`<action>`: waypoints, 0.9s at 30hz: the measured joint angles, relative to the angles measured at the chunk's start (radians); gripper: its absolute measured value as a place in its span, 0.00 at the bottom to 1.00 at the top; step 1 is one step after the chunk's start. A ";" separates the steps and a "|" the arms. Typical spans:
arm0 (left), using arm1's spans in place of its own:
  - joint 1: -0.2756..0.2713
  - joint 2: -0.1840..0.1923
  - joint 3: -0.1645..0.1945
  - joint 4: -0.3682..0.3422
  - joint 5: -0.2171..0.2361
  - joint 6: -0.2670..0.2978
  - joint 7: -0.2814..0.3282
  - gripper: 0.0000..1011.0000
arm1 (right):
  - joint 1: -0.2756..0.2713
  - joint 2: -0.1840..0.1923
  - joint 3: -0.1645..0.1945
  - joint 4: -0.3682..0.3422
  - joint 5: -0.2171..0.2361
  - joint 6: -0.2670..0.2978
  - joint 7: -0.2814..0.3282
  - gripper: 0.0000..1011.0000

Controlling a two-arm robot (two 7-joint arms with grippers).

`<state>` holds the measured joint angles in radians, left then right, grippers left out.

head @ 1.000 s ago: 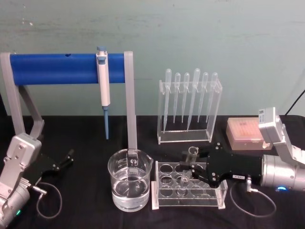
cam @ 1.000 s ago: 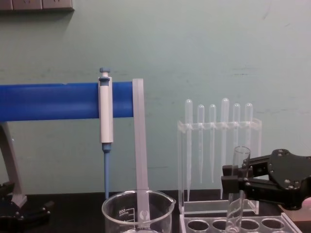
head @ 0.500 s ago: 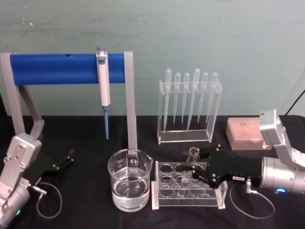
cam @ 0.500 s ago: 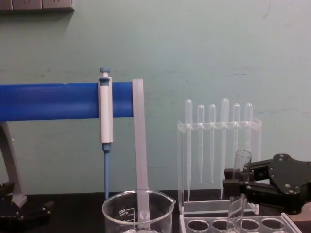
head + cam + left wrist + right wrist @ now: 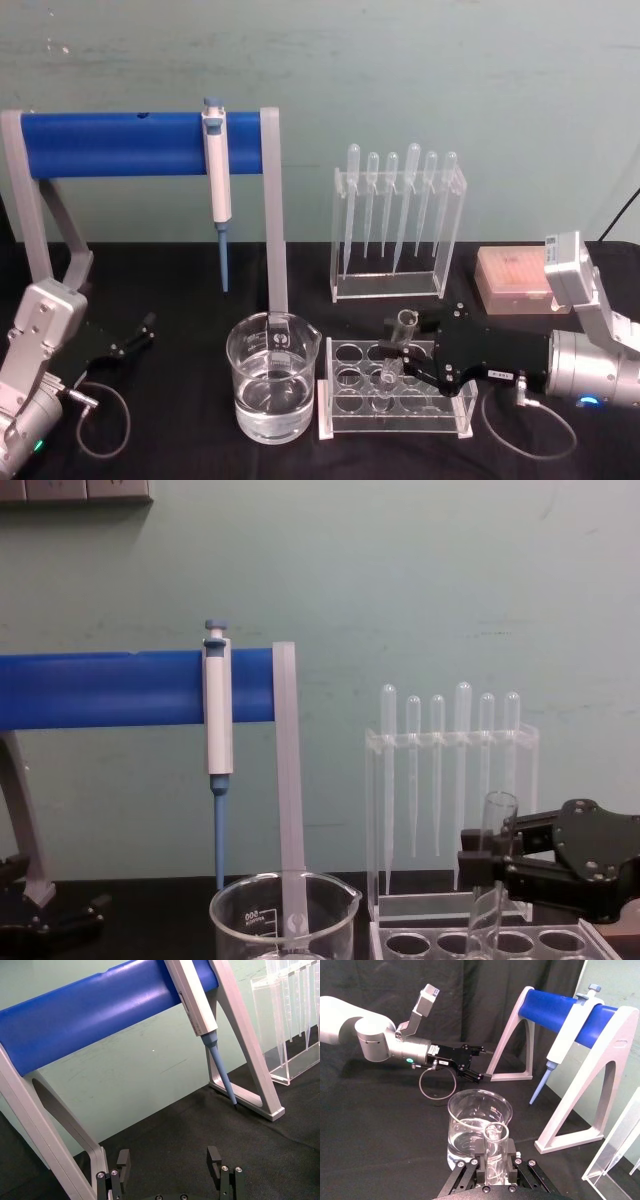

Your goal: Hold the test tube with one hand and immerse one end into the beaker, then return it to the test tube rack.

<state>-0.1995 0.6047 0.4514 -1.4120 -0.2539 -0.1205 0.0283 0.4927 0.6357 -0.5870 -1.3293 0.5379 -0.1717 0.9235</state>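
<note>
The test tube (image 5: 402, 338) stands nearly upright with its lower end in a hole of the clear rack (image 5: 345, 412). My right gripper (image 5: 402, 352) is shut on its upper part, just below the open rim. From the chest, the test tube (image 5: 490, 900) leans slightly, with the right gripper (image 5: 492, 865) reaching in from the right. The right wrist view has the test tube (image 5: 495, 1155) between the pads, with the beaker (image 5: 479, 1122) just beyond it. The beaker (image 5: 272, 388), part full of clear water, sits left of the rack. My left gripper (image 5: 169, 1160) rests open and empty at the far left.
A blue-barred stand (image 5: 140, 143) holds a blue-and-white pipettor (image 5: 216, 180) behind the beaker. A clear holder with several plastic pipettes (image 5: 398, 225) stands behind the rack. A pink tip box (image 5: 512, 280) sits at the back right. Cables loop on the black cloth near both arms.
My right gripper has sunk slightly with the test tube, so the tube sits a little deeper in the rack hole. The left arm has not moved.
</note>
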 joint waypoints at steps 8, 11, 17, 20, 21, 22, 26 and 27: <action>0.000 0.000 0.000 0.000 0.000 0.000 0.000 0.99 | 0.001 0.001 0.000 -0.001 0.000 0.000 0.000 0.45; 0.000 0.000 0.000 0.000 0.000 0.000 0.000 0.99 | 0.001 0.001 -0.001 -0.001 0.000 0.000 0.000 0.54; 0.000 0.000 0.000 0.000 0.000 0.000 0.000 0.99 | 0.001 0.001 -0.001 -0.002 0.000 0.001 0.002 0.71; 0.000 0.000 0.000 0.000 0.000 0.000 0.000 0.99 | 0.001 0.001 -0.001 -0.003 -0.001 -0.004 0.003 0.81; 0.000 0.000 0.000 0.000 0.000 0.000 0.000 0.99 | 0.001 0.001 0.000 -0.004 -0.002 -0.007 0.003 0.85; 0.000 0.000 0.000 0.000 0.000 0.000 0.000 0.99 | 0.001 0.002 0.000 -0.006 -0.003 -0.010 0.003 0.87; 0.000 0.000 0.000 0.000 0.000 0.000 0.000 0.99 | -0.005 0.008 0.011 -0.027 -0.010 -0.029 -0.003 0.97; 0.000 0.000 0.000 0.000 0.000 0.000 0.000 0.99 | -0.006 0.009 0.012 -0.030 -0.010 -0.032 -0.004 0.99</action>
<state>-0.1995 0.6047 0.4514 -1.4120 -0.2539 -0.1205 0.0283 0.4869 0.6444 -0.5746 -1.3590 0.5274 -0.2032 0.9193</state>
